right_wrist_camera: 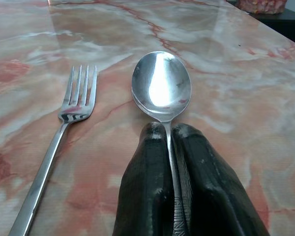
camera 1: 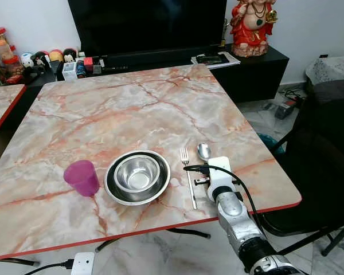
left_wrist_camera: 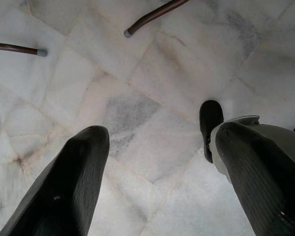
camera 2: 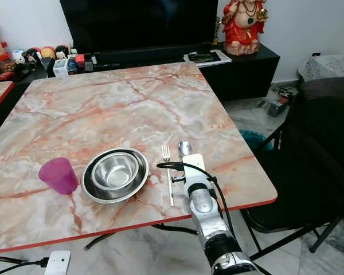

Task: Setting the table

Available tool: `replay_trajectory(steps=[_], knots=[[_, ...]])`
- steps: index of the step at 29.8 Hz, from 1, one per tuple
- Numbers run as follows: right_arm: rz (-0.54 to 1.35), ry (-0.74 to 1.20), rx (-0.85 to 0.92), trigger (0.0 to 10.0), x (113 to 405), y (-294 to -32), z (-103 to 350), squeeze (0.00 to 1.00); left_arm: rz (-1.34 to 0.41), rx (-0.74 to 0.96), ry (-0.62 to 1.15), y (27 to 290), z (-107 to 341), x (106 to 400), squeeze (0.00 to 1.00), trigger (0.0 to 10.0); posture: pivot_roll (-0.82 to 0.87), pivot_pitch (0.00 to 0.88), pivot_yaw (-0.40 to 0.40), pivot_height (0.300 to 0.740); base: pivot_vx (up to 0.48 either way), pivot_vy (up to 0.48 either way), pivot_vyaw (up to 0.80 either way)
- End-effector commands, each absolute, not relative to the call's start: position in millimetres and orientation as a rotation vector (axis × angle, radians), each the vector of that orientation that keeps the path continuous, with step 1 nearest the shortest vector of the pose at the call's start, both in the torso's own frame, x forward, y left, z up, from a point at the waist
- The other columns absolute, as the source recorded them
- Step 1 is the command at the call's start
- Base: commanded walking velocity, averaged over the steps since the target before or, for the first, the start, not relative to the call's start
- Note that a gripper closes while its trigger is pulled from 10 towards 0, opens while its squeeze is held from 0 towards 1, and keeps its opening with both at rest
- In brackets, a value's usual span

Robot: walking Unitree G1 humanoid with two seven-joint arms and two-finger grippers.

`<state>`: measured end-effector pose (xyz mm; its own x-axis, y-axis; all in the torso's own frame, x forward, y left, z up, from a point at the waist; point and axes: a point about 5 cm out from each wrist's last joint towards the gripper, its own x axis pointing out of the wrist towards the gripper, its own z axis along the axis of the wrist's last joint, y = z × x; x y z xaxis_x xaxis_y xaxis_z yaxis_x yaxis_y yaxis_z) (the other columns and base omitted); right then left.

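Near the front right edge of the marble table point(camera 1: 132, 109) lies the spoon point(camera 1: 203, 151), bowl up and pointing toward the far side, its handle pinched between the two black fingers of the right gripper point(right_wrist_camera: 169, 142). Seen from the right wrist, the fingers point(right_wrist_camera: 145, 187) press together along the handle just behind the bowl, low on the tabletop. The silver right arm point(camera 1: 238, 220) reaches up from below the table's near edge, its white wrist block over the edge and a black cable looping above it.

Just to the left of the spoon, lying parallel and apart from it, is the fork point(camera 1: 188, 177), tines pointing the same way. Left of the fork sits a steel bowl point(camera 1: 137, 173) nested in a wider steel plate point(camera 1: 116, 192), and left of that stands a purple cup point(camera 1: 82, 177), just beside the plate's rim.

The left gripper point(left_wrist_camera: 157, 162) hangs over the pale marble floor point(left_wrist_camera: 152, 83), its fingers spread wide with nothing between them; two chair legs show on the tiles.

The table has a pink-veined top with a red edge band. Behind it a black television point(camera 1: 146, 26) stands on a low dark cabinet point(camera 1: 252, 71) with small figures, jars and a red-and-gold statue point(camera 1: 251, 26). A dark chair point(camera 1: 321, 172) stands at the table's right side, and the left arm's white wrist block hangs above the floor.
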<state>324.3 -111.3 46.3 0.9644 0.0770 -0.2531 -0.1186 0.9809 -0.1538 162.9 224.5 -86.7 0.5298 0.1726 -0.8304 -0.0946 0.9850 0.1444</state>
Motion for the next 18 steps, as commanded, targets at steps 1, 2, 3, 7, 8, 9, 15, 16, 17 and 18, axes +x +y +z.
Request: replay_trajectory(steps=[1, 2, 3, 7, 8, 9, 15, 16, 17, 18], knots=[[0.099, 0.27, -0.16, 10.0, 323.2, -109.1, 42.6, 0.66, 0.16, 0.094, 1.008, 229.3, -86.0, 162.3, 0.0, 10.0, 0.02, 0.0, 0.081, 0.74, 0.0, 0.0, 0.0], [0.099, 0.271, -0.159, 10.0, 323.2, -108.9, 42.5, 0.91, 0.159, 0.094, 1.008, 229.4, -85.8, 162.6, 0.0, 10.0, 0.02, 0.0, 0.081, 0.74, 0.0, 0.0, 0.0], [0.099, 0.271, -0.159, 10.0, 323.2, -108.9, 42.5, 0.91, 0.159, 0.094, 1.008, 229.4, -85.8, 162.6, 0.0, 10.0, 0.02, 0.0, 0.081, 0.74, 0.0, 0.0, 0.0], [0.099, 0.271, -0.159, 10.0, 323.5, -108.8, 42.5, 0.89, 0.158, 0.095, 1.007, 229.1, -85.6, 163.2, 0.0, 10.0, 0.02, 0.0, 0.081, 0.74, 0.0, 0.0, 0.0], [0.099, 0.271, -0.159, 10.0, 323.8, -108.7, 42.8, 0.89, 0.156, 0.094, 1.007, 228.8, -85.5, 163.7, 0.0, 10.0, 0.02, 0.0, 0.082, 0.74, 0.0, 0.0, 0.0], [0.099, 0.271, -0.159, 10.0, 323.8, -108.7, 42.8, 0.89, 0.156, 0.094, 1.007, 228.8, -85.5, 163.7, 0.0, 10.0, 0.02, 0.0, 0.082, 0.74, 0.0, 0.0, 0.0], [0.095, 0.263, -0.159, 10.0, 325.3, -109.0, 44.5, 0.88, 0.152, 0.094, 1.006, 227.8, -85.3, 164.9, 0.0, 10.0, 0.02, 0.0, 0.082, 0.74, 0.0, 0.0, 0.0], [0.088, 0.24, -0.154, 10.0, 326.8, -109.4, 48.2, 0.82, 0.151, 0.093, 1.005, 227.6, -85.2, 165.3, 0.0, 10.0, 0.02, 0.0, 0.082, 0.74, 0.0, 0.0, 0.0], [0.084, 0.229, -0.151, 10.0, 327.5, -109.6, 50.0, 0.82, 0.151, 0.093, 1.004, 227.5, -85.1, 165.5, 0.0, 10.0, 0.02, 0.0, 0.082, 0.74, 0.0, 0.0, 0.0], [0.081, 0.201, -0.139, 10.0, 329.0, -109.3, 54.4, 0.0, 0.151, 0.092, 1.003, 227.3, -85.0, 165.9, 0.0, 10.0, 0.02, 0.0, 0.081, 0.74, 0.0, 0.0, 0.0]])
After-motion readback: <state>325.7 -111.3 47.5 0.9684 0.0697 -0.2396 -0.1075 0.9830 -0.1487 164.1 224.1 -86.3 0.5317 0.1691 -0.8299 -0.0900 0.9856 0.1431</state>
